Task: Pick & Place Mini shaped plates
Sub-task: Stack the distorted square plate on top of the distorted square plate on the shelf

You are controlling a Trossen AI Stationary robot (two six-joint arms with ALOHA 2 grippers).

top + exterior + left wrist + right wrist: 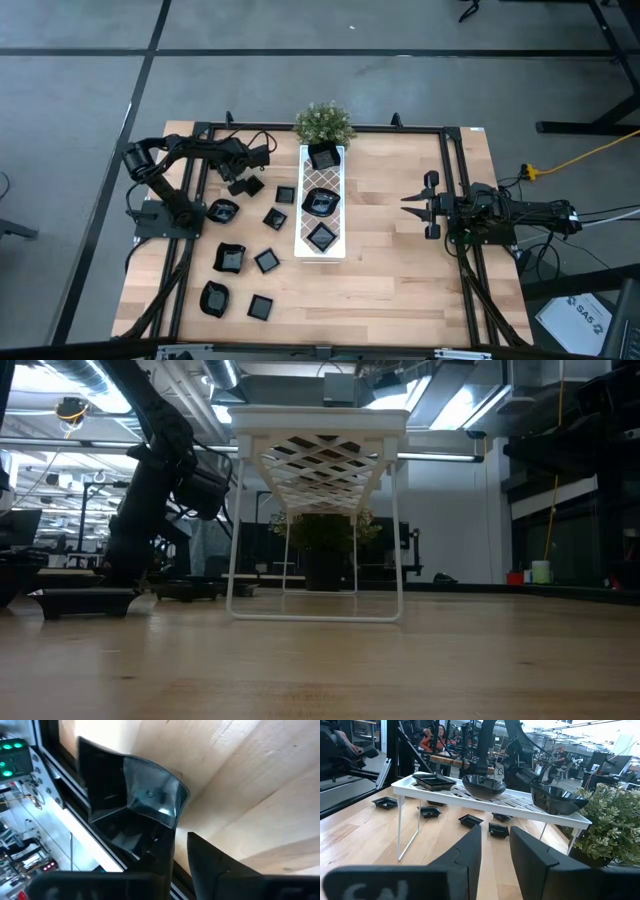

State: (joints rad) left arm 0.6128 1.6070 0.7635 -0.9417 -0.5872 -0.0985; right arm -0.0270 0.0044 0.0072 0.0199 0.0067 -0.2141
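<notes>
Several small glossy black plates lie on the left half of the table, among them one (230,258) and another (214,298). Three more sit on the white lattice tray (321,250). My left gripper (241,176) is at the far left, pointing down at a square plate (247,186) that shows in the left wrist view (145,800). Its fingers are nearly closed, with bare wood showing between them (180,842). My right gripper (408,206) waits open to the right of the tray, also seen in the right wrist view (496,845). My left gripper has one finger (160,852) lying against the near corner of the square plate's rim (172,822), while the other finger stands clear beside it. The finger hides that spot, so I cannot tell whether it touches the plate.
A small green potted plant (323,122) stands at the tray's far end. The tray stands raised on thin white legs (235,530). Black frame rails (455,190) run along both sides of the table. Bare wood lies between the tray and my right arm.
</notes>
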